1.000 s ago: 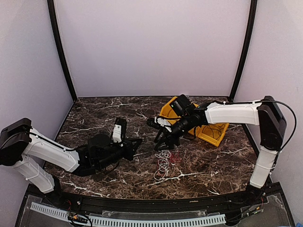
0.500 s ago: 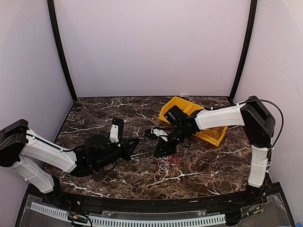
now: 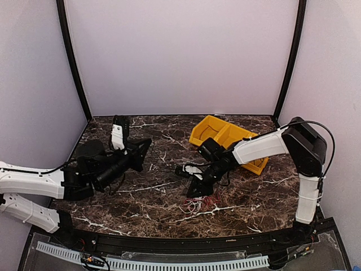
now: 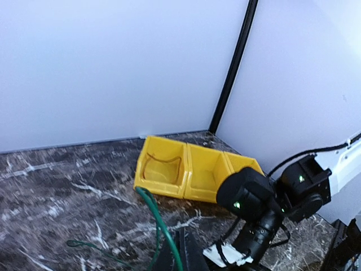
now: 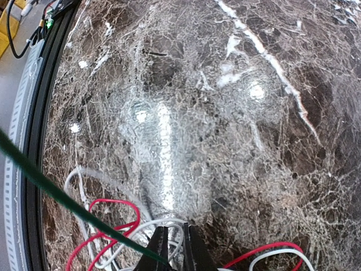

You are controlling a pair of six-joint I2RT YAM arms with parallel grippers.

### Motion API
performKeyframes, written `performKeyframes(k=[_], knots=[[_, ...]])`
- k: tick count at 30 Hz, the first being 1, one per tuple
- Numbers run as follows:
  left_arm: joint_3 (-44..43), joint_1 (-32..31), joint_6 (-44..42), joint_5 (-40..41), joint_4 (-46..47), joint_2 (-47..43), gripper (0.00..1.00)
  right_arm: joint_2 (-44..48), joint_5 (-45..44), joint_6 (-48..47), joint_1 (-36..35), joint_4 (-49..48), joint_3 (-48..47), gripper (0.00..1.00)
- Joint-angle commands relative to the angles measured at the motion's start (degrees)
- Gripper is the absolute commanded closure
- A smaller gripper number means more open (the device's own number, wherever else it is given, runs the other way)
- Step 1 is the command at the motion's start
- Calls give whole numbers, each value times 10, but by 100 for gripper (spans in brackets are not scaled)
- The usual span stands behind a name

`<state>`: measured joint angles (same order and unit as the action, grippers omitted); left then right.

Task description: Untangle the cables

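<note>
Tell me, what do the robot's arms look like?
The left arm and right arm are smooth white tubes with chunky black joints. A thin black cable runs over the right arm. The left gripper and right gripper are black, each with two thin fingers.

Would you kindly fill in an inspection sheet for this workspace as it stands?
Surface: dark marble table.
Job's things: cables, red and white loops bundled front centre; green cable runs to the left gripper.
Clutter: yellow bins, back right.
Grippers: left gripper shut on green cable; right gripper jaws nearly together at the bundle, grip unclear.
Cables: black arm lead loops over the right arm's shoulder.
Surroundings: white walls, black corner posts.
</note>
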<state>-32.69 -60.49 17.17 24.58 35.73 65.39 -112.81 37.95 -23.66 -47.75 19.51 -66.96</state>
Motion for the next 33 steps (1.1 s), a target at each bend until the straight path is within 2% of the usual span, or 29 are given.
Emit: performKeyframes(k=[1,6,11,14,21,24,29,33], knots=[[-101,5,-162,97,-50,-101,100,-12,-13,-1,-3,0,18,86],[-234,5,-293,125,-143,-155,100,-16,-13,-1,-3,-3,18,87],[-306,5,-326,129,-178,-170,100,-23,-8,-1,-3,2,15,89],[-297,5,-313,131,-183,-170,100,-26,-10,-1,-3,3,12,88],[-210,5,-204,106,-226,-142,100,-19,-22,2,-3,7,10,62],[-160,5,-147,85,-238,-134,100,-10,-29,3,-2,7,13,55],[-114,5,-104,110,-257,-138,100,4,-46,-4,-2,13,20,48],[-123,6,-156,160,-258,-171,100,-5,-56,-19,-2,26,31,51]])
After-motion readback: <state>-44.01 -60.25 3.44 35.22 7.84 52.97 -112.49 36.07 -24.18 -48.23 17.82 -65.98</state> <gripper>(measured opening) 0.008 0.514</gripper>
